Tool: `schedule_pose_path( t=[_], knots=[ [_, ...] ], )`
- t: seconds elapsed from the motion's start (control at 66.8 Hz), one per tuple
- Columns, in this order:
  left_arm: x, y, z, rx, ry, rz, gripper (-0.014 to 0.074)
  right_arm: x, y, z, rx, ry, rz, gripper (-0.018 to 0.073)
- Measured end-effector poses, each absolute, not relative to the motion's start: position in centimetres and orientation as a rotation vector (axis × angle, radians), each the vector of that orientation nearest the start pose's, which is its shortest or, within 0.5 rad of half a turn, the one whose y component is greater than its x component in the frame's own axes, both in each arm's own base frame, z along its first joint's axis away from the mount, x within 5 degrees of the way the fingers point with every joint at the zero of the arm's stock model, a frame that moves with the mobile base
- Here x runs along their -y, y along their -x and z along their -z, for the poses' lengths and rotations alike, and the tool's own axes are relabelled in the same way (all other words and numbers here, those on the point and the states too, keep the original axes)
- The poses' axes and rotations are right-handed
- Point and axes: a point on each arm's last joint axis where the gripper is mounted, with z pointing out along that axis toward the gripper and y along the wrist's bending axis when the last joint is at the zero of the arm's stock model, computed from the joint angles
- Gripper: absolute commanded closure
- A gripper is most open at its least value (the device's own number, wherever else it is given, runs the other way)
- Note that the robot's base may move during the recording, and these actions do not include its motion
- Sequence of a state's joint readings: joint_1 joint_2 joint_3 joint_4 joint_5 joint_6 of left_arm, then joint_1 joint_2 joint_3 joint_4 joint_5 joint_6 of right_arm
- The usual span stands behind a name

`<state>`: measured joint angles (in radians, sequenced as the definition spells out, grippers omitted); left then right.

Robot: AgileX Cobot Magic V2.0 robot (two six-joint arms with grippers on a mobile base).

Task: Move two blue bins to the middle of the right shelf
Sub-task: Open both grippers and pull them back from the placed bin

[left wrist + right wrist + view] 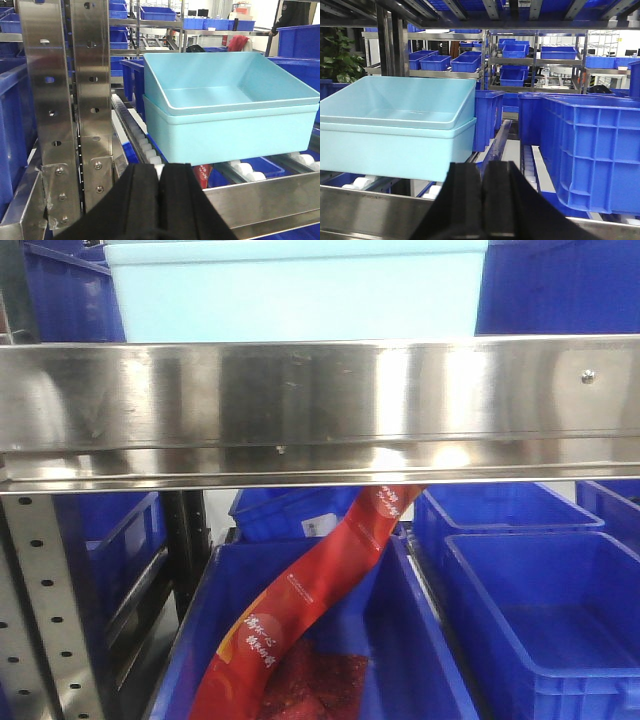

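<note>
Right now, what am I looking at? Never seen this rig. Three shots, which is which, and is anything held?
It is a two-armed robot on a mobile base, facing a warehouse shelf. The front camera sees the steel shelf rail with dark blue bins below. The other two views sit on the wrists, each looking past its own black gripper: left gripper, right gripper. Both look shut and hold nothing. On the shelf rollers stand the two pale blue bins, one nested in the other.

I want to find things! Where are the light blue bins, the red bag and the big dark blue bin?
light blue bins [230, 135], left wrist view, front wall of the lower bin.
red bag [300, 605], front view, middle of the bag.
big dark blue bin [600, 150], right wrist view, ribbed side wall.
</note>
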<state>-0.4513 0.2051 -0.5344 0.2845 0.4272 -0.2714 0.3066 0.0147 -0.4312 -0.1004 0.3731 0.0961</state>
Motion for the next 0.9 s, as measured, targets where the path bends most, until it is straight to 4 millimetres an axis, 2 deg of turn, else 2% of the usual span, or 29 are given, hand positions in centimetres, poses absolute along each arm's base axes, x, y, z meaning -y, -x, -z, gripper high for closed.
schedule_pose_path(
  t=[0.329,0.464,0.569,0.688,0.733,0.823,0.898],
  knots=[
    [0.9,-4.3,-34.0,-1.555,-0.254,0.279,0.0707,-0.2,-1.8,-31.8,-1.430,0.189,-0.227,0.0721],
    [1.0,-4.1,-33.4,-1.559,-0.292,0.206,0.0707,-0.2,-1.8,-31.8,-1.430,0.189,-0.226,0.0721],
    [0.9,-4.2,-31.0,-1.559,-0.231,0.155,0.0707,-0.2,-1.8,-31.8,-1.430,0.188,-0.227,0.0721],
    [0.7,-4.8,-26.7,-1.537,-0.153,0.073,0.0707,-0.2,-1.8,-31.8,-1.430,0.189,-0.225,0.0721],
    [0.6,-5.1,-24.5,-1.538,-0.133,0.054,0.0707,-0.2,-1.8,-31.8,-1.430,0.189,-0.225,0.0721],
    [0.5,-5.6,-21.6,-1.531,-0.101,0.045,0.0707,-0.2,-1.8,-31.8,-1.430,0.189,-0.225,0.0721],
    [0.5,-5.7,-20.8,-1.556,-0.094,0.044,0.0707,-0.2,-1.8,-31.8,-1.428,0.189,-0.226,0.0721]
  ],
)
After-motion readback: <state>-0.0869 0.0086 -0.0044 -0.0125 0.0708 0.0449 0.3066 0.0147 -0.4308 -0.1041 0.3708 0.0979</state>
